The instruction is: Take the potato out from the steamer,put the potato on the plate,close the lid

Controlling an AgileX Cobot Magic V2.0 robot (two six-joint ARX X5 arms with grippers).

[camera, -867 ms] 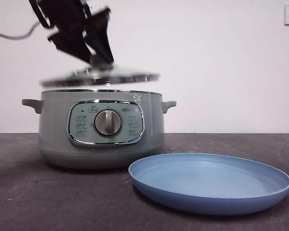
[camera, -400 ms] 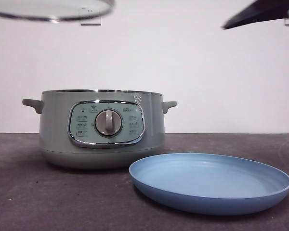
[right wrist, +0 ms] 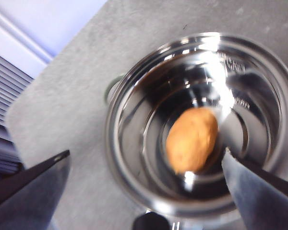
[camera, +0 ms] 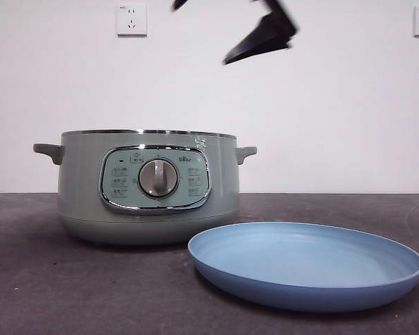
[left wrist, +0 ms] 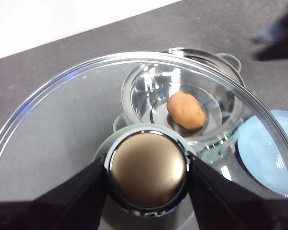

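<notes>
Overhead, the wide-open right gripper (right wrist: 144,191) hangs above the potato (right wrist: 192,140) in the steamer (camera: 148,185); the left gripper (left wrist: 148,172) clamps the lid (left wrist: 62,124) knob.

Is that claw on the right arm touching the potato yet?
Apart. The right wrist view shows the right gripper open above the steamer, its jaws spread well wide of the potato lying inside.
</notes>
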